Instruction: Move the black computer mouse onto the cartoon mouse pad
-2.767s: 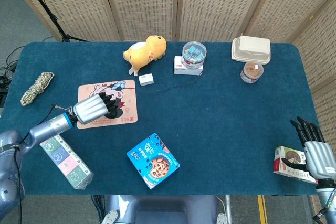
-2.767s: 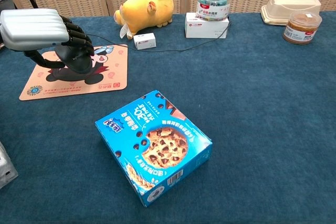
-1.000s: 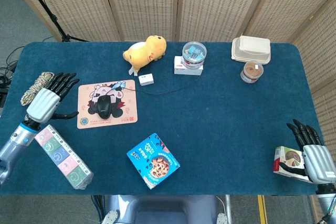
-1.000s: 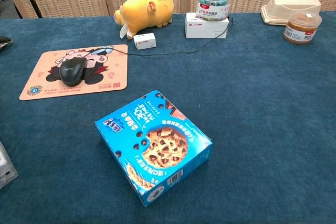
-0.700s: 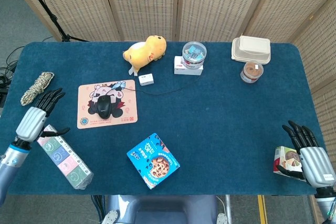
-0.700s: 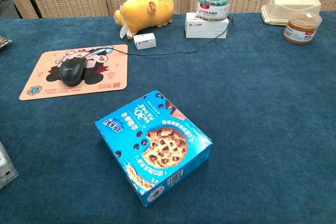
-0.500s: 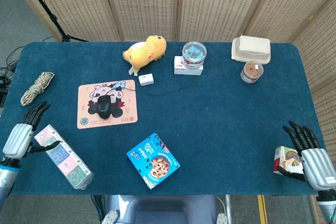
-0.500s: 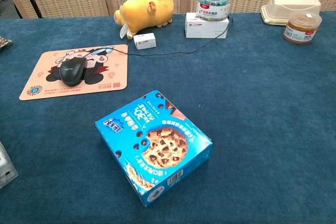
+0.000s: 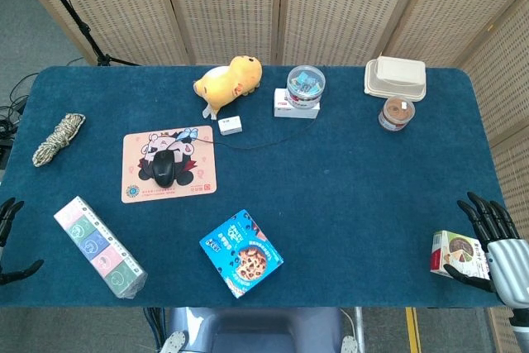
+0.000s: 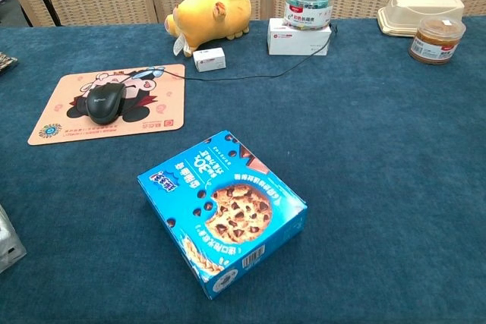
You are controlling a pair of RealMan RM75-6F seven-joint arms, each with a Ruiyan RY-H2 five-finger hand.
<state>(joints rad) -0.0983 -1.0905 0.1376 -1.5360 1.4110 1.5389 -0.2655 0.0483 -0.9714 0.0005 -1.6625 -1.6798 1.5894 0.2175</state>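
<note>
The black computer mouse [image 9: 164, 168] [image 10: 105, 102] lies on the pink cartoon mouse pad [image 9: 198, 183] [image 10: 161, 115], its cable running back toward a small white box. Only the fingertips of my left hand [image 9: 8, 237] show at the head view's left edge, spread apart and holding nothing, far from the pad. My right hand [image 9: 500, 254] is at the bottom right corner, fingers spread and empty, beside a small snack box [image 9: 457, 255]. Neither hand appears in the chest view.
A blue cookie box [image 9: 241, 253] [image 10: 222, 210] lies at front centre, and a long wrapped pack [image 9: 99, 247] sits at front left. A rope coil [image 9: 58, 138] is at far left. A yellow plush [image 9: 229, 82], clear jar [image 9: 305, 86], takeaway box [image 9: 396, 77] and brown jar [image 9: 396, 112] line the back.
My left hand has let go of the mouse and drawn back left and toward the front edge until it is almost out of view. The right hand moved slightly toward the front edge.
</note>
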